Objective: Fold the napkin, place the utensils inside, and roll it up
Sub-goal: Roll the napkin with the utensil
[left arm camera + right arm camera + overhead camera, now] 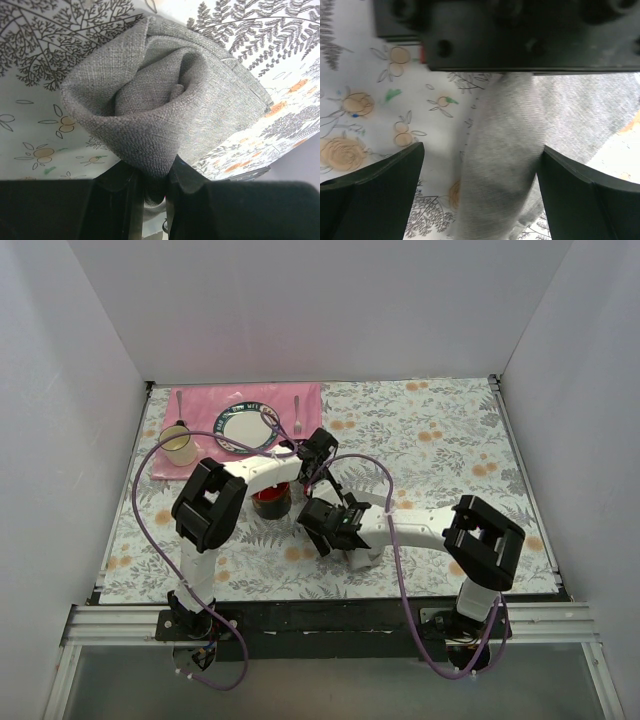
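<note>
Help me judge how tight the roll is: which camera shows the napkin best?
Left wrist view: the napkin fills it end-on, its rolled layers sharp, pinched in the left gripper. The right wrist view shows only a blurred grey stretch inside the open right gripper. In the top view the arms mostly hide it.

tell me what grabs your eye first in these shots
The grey napkin, rolled into a loose spiral, is pinched by the left gripper over the middle of the floral table. The right gripper stands open around the same cloth. At the far left lies a pink placemat bearing a round plate.
</note>
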### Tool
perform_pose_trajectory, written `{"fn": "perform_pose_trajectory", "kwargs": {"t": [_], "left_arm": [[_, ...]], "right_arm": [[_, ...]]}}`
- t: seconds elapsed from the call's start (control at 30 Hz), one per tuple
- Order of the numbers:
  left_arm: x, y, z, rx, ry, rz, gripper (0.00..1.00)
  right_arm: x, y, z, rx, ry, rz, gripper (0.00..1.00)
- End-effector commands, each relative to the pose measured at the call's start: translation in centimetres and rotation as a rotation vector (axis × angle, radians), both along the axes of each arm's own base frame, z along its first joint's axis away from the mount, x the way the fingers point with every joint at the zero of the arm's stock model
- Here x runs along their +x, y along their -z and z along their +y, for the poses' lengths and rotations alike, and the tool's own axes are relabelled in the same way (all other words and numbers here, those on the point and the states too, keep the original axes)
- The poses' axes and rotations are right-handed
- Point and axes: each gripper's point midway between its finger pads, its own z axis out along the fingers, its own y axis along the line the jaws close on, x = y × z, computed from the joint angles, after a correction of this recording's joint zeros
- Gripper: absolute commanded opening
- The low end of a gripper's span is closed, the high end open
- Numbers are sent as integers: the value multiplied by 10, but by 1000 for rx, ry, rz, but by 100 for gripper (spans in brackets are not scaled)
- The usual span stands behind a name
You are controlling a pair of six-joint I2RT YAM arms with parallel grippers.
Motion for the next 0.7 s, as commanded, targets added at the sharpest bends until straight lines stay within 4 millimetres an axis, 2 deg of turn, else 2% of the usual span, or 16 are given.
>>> {"fn": "perform_pose_trajectory", "kwargs": {"t": [0.0,0.03,0.1,0.17,0.23,0.27,0.3,0.33,0.37,0.4,0.43,0.5,0.53,0.63,0.67], "left_arm": [[-16,3,13,66,-3,73,0],[-16,4,14,72,-2,72,0],[-15,5,16,83,15,56,0],[-16,7,16,84,27,52,0],[-17,11,18,93,52,44,0],[-17,11,17,86,65,39,0],[-16,9,16,74,102,22,0],[-17,7,15,59,124,11,0],[-11,2,8,19,157,-36,0],[-9,-3,5,-3,178,-69,6],[-5,-21,4,-31,206,-140,31],[3,-33,2,-64,219,-238,51],[9,-45,3,-65,237,-302,64],[23,-66,2,-50,257,-390,73],[26,-72,4,-37,279,-421,76]], "right_arm": [[11,0,-18,-61,107,-86,94],[10,1,-17,-41,107,-86,85],[8,6,-25,-29,108,-73,76],[9,5,-24,29,115,-53,58],[4,13,-32,41,110,-16,43],[9,11,-34,75,123,-13,37],[9,12,-35,89,124,-6,33],[4,18,-38,98,101,30,24],[6,15,-38,134,96,43,21],[8,12,-28,192,71,41,17],[-1,21,-31,210,45,87,8],[3,16,-28,295,46,97,1],[-7,23,-31,322,31,152,1],[-2,19,-30,459,33,209,1],[-5,24,-34,479,32,230,1]]}}
